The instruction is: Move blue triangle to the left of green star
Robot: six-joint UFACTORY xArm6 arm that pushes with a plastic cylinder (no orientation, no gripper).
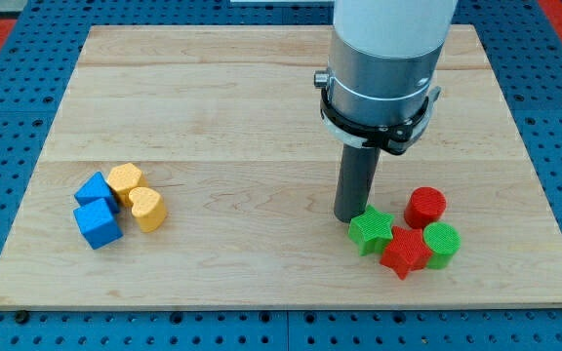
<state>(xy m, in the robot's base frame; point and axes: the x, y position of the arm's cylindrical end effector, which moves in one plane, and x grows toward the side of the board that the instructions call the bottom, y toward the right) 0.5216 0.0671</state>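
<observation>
The green star [371, 230] lies at the view's lower right, in a cluster with other blocks. My tip [352, 218] rests on the board just left of and above the green star, touching or nearly touching it. Two blue blocks lie far off at the view's lower left. The upper one [93, 188] looks like the blue triangle. The lower one [99, 224] is a blue cube. They touch each other. The tip is far to the right of both.
A yellow block [125, 179] touches the blue blocks on their right, and a yellow heart stands a small gap to their right. A red star [405, 252], a red cylinder [425, 207] and a green cylinder [442, 244] crowd the green star's right side. The arm's wide body [383, 68] hangs above the board's upper right.
</observation>
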